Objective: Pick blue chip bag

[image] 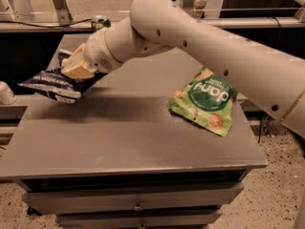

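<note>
The blue chip bag (pixel 51 84) is dark navy foil with white lettering. It hangs tilted in the air above the left edge of the grey table (pixel 128 132). My gripper (pixel 78 69) is shut on the bag's upper right part and holds it clear of the tabletop. The arm reaches in from the right across the table.
A green snack bag (pixel 206 100) lies flat on the table's right side. A small green can (pixel 99 21) stands at the back, partly behind my arm. Drawers (pixel 138 199) sit under the tabletop. A white object (pixel 5 93) is at the far left.
</note>
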Robot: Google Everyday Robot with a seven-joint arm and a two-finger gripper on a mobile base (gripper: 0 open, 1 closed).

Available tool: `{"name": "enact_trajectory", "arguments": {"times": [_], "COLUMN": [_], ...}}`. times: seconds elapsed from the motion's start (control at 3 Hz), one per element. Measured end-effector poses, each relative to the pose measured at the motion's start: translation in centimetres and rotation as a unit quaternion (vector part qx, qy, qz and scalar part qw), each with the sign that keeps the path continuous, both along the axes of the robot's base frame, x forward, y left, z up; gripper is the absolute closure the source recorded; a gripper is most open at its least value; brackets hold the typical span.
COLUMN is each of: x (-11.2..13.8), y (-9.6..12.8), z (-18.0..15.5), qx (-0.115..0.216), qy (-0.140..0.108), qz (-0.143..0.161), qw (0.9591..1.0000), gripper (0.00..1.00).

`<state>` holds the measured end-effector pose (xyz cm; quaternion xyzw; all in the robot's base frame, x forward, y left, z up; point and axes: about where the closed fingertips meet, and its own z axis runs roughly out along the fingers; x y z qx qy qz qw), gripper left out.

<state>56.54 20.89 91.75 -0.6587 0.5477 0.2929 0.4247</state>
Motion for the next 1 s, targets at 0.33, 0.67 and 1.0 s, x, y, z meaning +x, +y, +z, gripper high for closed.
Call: {"name": "enact_trajectory", "arguments": {"times": [0.33, 0.67, 1.0], "x": [-0.8, -1.1, -1.1], "y": [-2.3, -4.4, -4.6], "z": [3.9, 6.6, 6.7], "qx": [0.014, 0.045, 0.046], "qy": [-0.021, -0.026, -0.025], "qz": [-0.018, -0.028, -0.03], "qw": [0.9995, 0.9983, 0.9982], "gripper": [1.0, 1.0, 1.0]}}
